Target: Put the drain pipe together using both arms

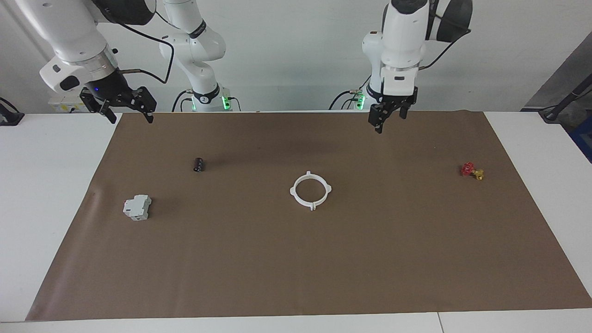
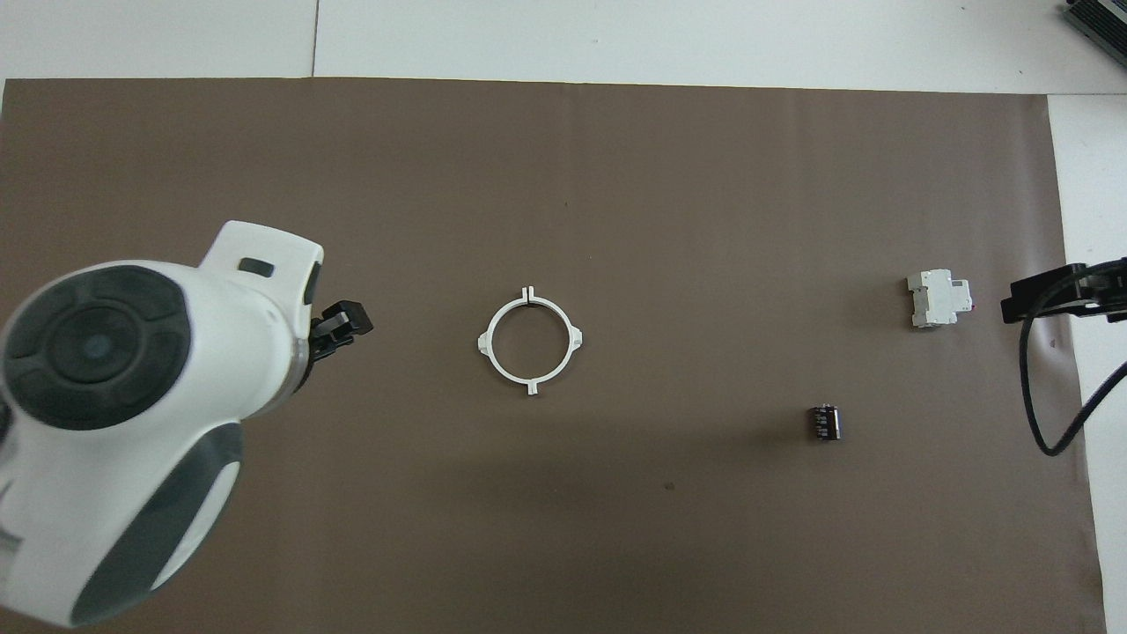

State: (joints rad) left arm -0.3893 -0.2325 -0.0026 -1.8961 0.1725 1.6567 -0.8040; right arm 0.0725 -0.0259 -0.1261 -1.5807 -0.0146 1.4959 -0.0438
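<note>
The drain pipe ring (image 1: 311,190) lies closed on the brown mat (image 1: 296,259), looking assembled. Left gripper (image 1: 387,119) and right gripper (image 1: 124,107) hang spread and empty, so any retreat should go straight up, clear of the ring.

Drain pipe (image 1: 311,190) ringed by bare mat (image 1: 296,268); both hands raised clear; nearest obstacle, dark cylinder (image 1: 198,164), well apart.

I can read no text, brand, number or sign anywhere in either view from my station (the dark bands on the arms' joints carry faint marks, but I cannot make out a single letter).
</note>
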